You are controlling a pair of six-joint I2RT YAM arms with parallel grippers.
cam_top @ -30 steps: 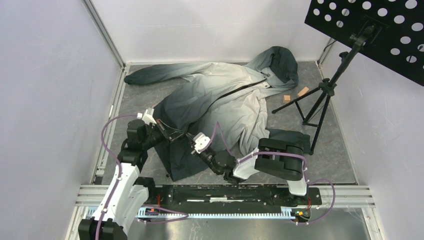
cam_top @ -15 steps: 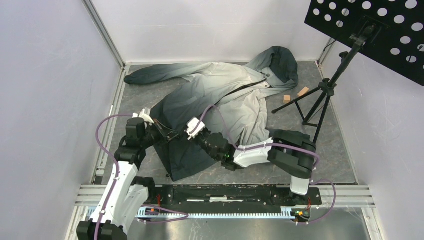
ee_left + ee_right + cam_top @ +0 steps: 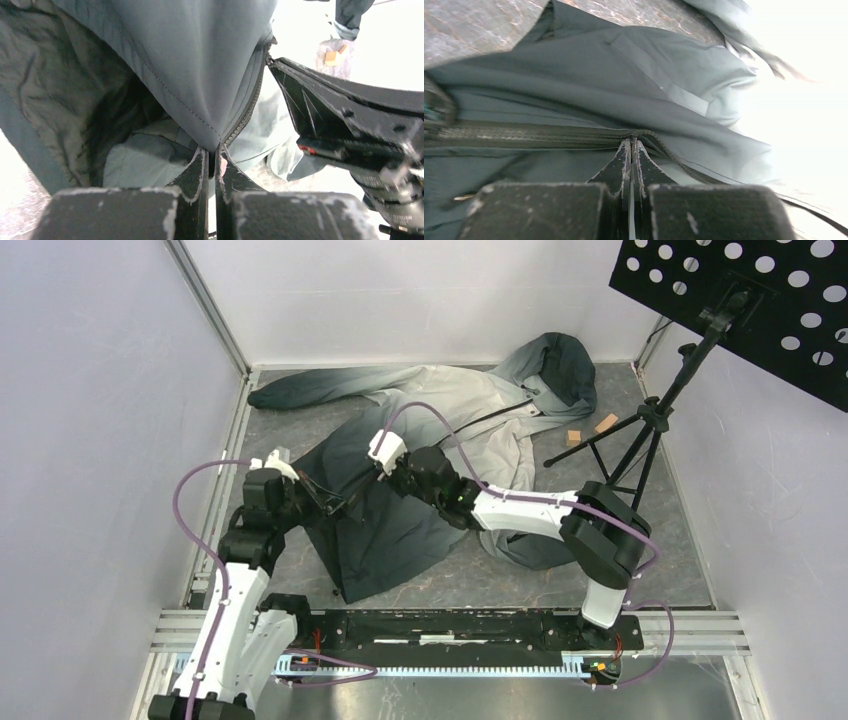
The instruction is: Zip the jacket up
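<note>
Evidently, the jacket (image 3: 450,420) is laid spread across the counter (image 3: 670,540), with the hood toward the far wall and the dark hem end nearest the arms. The left end effector (image 3: 212,152) is seen pressed together on the bottom corner of the fabric, right where the zipper (image 3: 247,112) begins, and the cloth above it appears stretched. The right end effector (image 3: 631,147) is likewise pinched shut on the zipper line, at the point where joined teeth give way to parted ones. The slider itself cannot be made out, so a grip on it is only presumed. The cloth is judged light, limp and rather slick, so it is expected to bunch if pushed. It is best held at the stiffer hem seam and at the pull tab, with tension applied between the two.
</note>
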